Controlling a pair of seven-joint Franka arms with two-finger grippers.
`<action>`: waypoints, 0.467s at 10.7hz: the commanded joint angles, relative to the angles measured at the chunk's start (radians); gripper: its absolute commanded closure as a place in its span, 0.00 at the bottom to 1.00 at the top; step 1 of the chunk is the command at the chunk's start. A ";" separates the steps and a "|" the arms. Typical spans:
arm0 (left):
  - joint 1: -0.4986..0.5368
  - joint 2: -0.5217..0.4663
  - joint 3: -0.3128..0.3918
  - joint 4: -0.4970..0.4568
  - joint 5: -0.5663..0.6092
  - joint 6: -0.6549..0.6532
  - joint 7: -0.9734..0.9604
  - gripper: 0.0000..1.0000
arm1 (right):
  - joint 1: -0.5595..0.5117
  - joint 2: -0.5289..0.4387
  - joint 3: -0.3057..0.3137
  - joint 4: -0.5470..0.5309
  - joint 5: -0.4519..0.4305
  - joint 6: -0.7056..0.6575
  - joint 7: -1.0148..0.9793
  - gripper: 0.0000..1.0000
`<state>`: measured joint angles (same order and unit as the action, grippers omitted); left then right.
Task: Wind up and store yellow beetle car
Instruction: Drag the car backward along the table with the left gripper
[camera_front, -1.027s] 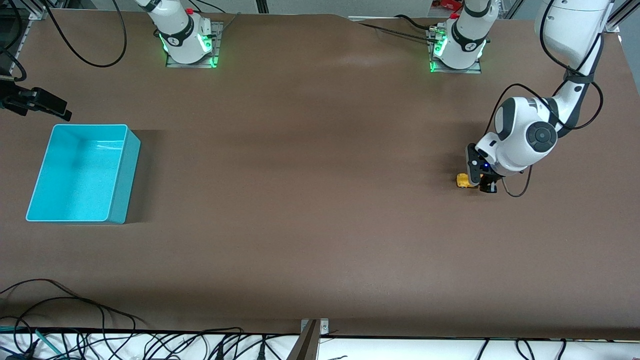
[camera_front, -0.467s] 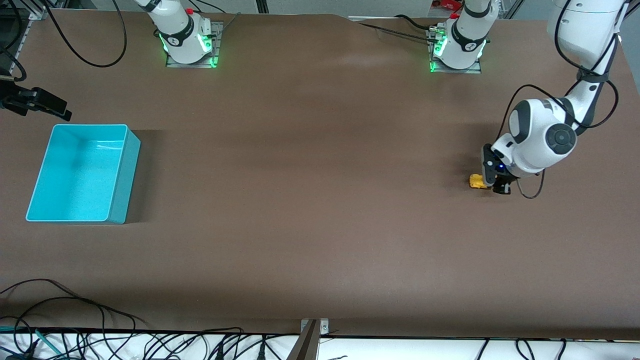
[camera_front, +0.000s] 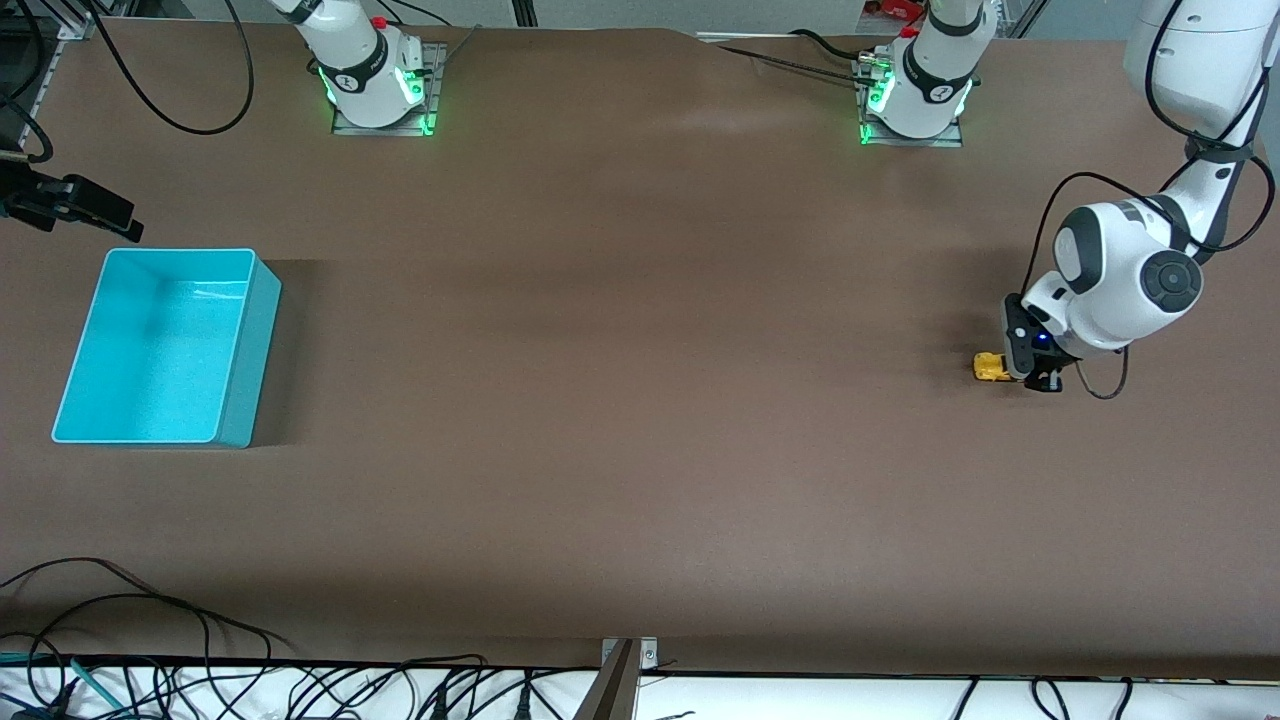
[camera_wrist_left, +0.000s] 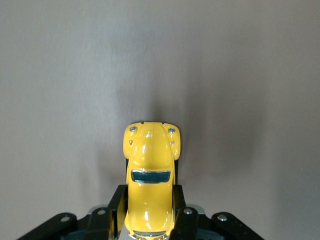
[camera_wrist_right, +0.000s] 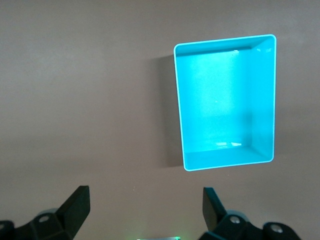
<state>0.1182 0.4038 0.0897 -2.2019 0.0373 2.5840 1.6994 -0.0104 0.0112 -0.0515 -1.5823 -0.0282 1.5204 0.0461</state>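
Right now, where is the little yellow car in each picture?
Front view: yellow beetle car at the left arm's end of the table, in the shut left gripper.
Left wrist view: centre, low, between the gripper's fingers.
Right wrist view: not there.
Shared landmark: the brown table.

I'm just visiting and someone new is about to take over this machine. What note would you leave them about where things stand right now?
Left gripper: shut on the yellow beetle car, low at the table toward the left arm's end.
Right gripper: open, holding nothing, waiting above the table beside the turquoise bin.
Bin: at the right arm's end, nothing in it.
Done: car gripped.
Left: whether it is wound up cannot be seen; the car is not yet in the bin.
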 joint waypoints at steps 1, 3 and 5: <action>0.018 0.098 0.016 0.033 0.015 0.041 0.023 1.00 | -0.003 -0.007 0.002 0.013 0.002 -0.017 -0.009 0.00; 0.020 0.099 0.016 0.034 0.012 0.042 0.022 1.00 | -0.003 -0.007 0.002 0.013 0.002 -0.017 -0.011 0.00; 0.021 0.098 0.016 0.036 0.001 0.042 0.013 1.00 | -0.003 -0.007 0.002 0.013 0.002 -0.017 -0.011 0.00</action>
<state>0.1288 0.4112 0.1043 -2.1929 0.0373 2.5878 1.7120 -0.0105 0.0111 -0.0516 -1.5823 -0.0282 1.5204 0.0460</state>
